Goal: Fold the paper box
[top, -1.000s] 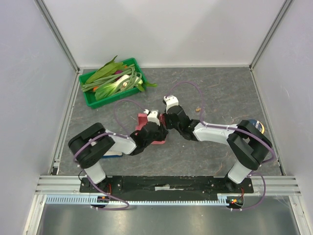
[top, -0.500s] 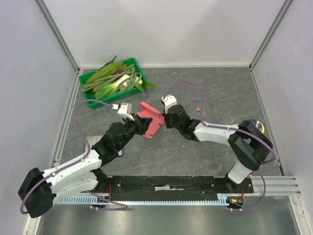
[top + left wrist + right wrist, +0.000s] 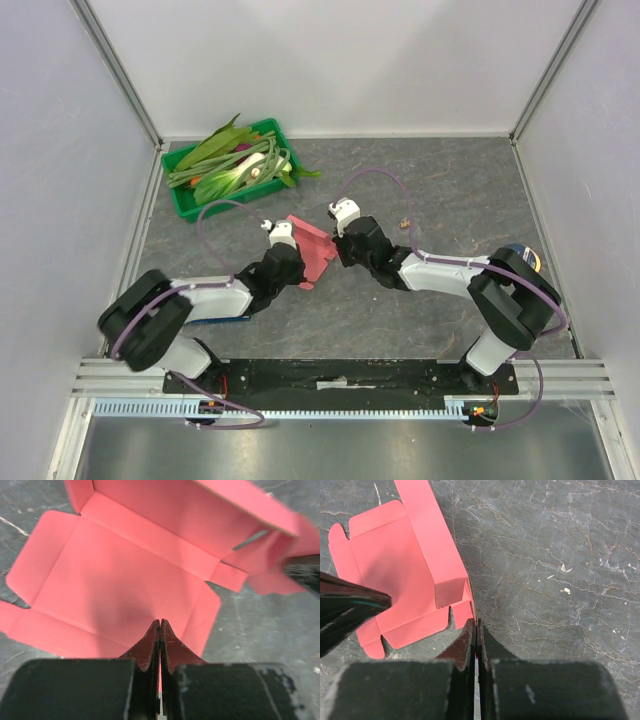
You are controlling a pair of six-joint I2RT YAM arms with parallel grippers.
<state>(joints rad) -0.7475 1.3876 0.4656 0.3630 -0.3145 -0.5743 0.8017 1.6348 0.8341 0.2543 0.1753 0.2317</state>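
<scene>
The right claw (image 3: 476,623) pinches the paper box (image 3: 312,250) wall upright; the left claw (image 3: 160,626), pressed together, is moving over its base.

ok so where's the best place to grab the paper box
Pinch the paper box by its raised folded side wall, from above, jaws across its thickness. It seems the only part standing up; the other panels are thin flat sheet.

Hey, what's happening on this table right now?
Two robot arms are working on a pink paper box. The left gripper and right gripper are both shut, but only the right one seems to pinch an edge of it. One long panel is folded up, while the other flaps lie spread out, so the box is only partly formed.
</scene>
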